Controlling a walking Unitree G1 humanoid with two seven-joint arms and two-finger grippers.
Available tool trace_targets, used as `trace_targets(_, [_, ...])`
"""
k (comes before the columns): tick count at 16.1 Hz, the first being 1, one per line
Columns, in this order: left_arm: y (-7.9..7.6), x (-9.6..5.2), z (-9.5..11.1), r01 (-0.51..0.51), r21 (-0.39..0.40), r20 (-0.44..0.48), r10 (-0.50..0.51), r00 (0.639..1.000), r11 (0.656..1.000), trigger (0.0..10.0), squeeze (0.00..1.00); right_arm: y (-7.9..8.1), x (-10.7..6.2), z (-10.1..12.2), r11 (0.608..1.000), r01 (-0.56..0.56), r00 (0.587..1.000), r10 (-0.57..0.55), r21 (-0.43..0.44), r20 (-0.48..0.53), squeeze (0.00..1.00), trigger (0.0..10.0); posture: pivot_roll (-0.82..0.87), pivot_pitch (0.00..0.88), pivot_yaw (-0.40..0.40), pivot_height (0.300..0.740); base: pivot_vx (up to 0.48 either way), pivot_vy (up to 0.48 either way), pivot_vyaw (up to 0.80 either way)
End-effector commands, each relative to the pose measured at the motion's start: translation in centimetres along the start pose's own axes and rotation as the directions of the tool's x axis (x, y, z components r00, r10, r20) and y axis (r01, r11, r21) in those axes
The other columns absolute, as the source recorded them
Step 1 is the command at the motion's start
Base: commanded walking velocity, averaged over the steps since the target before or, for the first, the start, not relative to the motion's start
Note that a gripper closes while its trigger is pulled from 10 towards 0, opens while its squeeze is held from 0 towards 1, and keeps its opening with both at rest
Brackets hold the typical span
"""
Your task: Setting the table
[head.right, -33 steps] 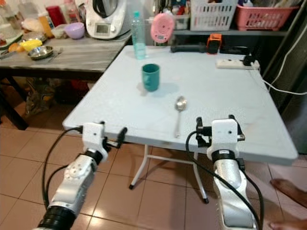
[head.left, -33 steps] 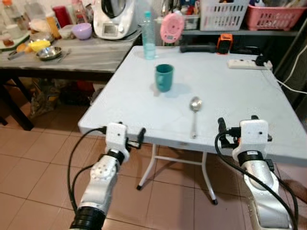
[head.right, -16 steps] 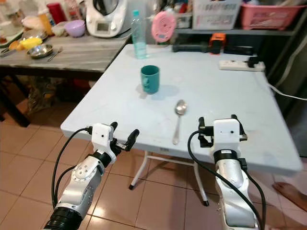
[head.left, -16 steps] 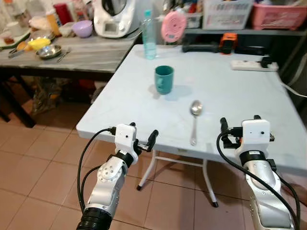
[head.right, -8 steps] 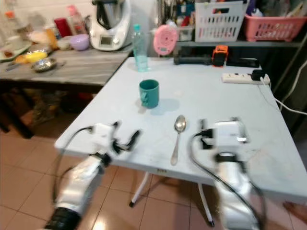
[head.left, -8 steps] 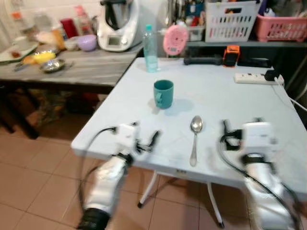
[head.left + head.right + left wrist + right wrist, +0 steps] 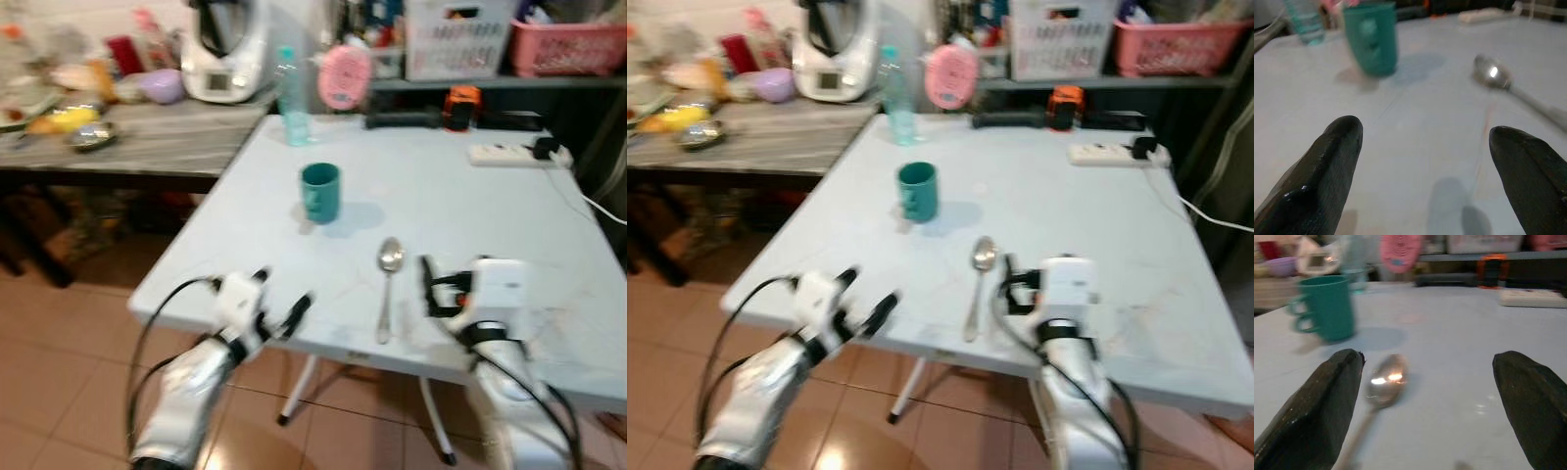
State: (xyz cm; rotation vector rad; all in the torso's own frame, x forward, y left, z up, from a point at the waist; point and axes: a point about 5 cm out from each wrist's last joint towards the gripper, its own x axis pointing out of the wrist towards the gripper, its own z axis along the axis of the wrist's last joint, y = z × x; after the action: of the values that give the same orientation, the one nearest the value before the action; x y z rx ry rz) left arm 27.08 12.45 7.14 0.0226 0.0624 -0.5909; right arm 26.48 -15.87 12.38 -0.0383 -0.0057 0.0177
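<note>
Spoon (image 7: 387,280) lies flat on my white table (image 7: 490,215), bowl end away from me, handle toward the near edge. Green mug (image 7: 320,192) stands upright further in and to the spoon's left, well apart from it; I can't see inside it from here. Both are blurred in the head views.

My left gripper (image 7: 1425,171) hovers just over the near-left part of the table, fingers (image 7: 1332,161) spread wide, nothing between them. In its wrist view the mug and spoon sit ahead, untouched.

My right gripper (image 7: 1425,401) sits low over the table just right of the spoon handle, fingers (image 7: 1317,401) also wide apart, holding nothing. The spoon bowl shows between them in the wrist view, near the left finger but not touching that I can tell.

At the far left edge of the table a clear bottle (image 7: 289,83) stands upright, liquid level unclear. Pink round thing (image 7: 344,76) beside it. A white power strip (image 7: 505,154) lies at the far right.

Wooden side table (image 7: 147,127) to the left carries a white kitchen machine (image 7: 225,49), a purple bowl (image 7: 162,86) and a steel bowl (image 7: 88,137); contents too blurred to tell. White basket (image 7: 460,39) and pink basket (image 7: 573,44) on the back shelf.
</note>
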Motion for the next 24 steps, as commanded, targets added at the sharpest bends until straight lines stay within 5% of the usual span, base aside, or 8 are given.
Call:
trace_targets(1, [-0.3,0.0,1.0,0.052,0.022,0.026,-0.052,0.998,0.998,10.0,0.00,0.8,0.4,0.3,0.999,-0.039,0.999,0.039,0.009,0.010,0.00,10.0,-0.19,0.000,0.114,0.740,0.000,0.000,0.00])
trace_targets(4, [0.1,-1.1,1.0,0.102,0.052,0.002,-0.102,0.995,0.993,10.0,0.00,1.4,1.5,0.0,1.000,0.013,0.999,-0.012,0.007,-0.040,0.00,10.0,-0.17,0.006,0.114,0.740,0.000,0.000,0.00])
trace_targets(9, [-0.2,-1.3,1.2,0.131,0.047,-0.002,-0.131,0.991,0.990,10.0,0.00,1.9,3.0,-0.4,0.989,0.015,0.995,0.000,0.145,-0.102,0.00,10.0,-0.15,0.010,0.117,0.740,0.000,0.000,0.00])
trace_targets(14, [-1.2,-1.3,0.2,0.195,0.040,-0.023,-0.194,0.981,0.980,10.0,0.00,4.2,5.1,-1.1,0.980,0.021,0.979,0.020,0.199,-0.201,0.00,10.0,-0.15,0.020,0.120,0.740,0.000,0.000,0.00])
trace_targets(22, [-1.6,-1.3,-0.4,0.217,0.021,-0.033,-0.217,0.976,0.976,10.0,0.00,5.3,4.5,-2.6,0.983,0.026,0.957,0.028,0.180,-0.289,0.00,10.0,-0.14,0.022,0.118,0.740,0.000,0.000,0.00])
trace_targets(24, [-2.2,-1.2,-0.5,0.331,-0.084,-0.003,-0.333,0.943,0.940,10.0,0.00,3.0,3.0,-4.0,0.982,0.135,0.930,-0.080,0.130,-0.359,0.00,10.0,-0.16,0.023,0.129,0.740,0.000,0.000,0.00])
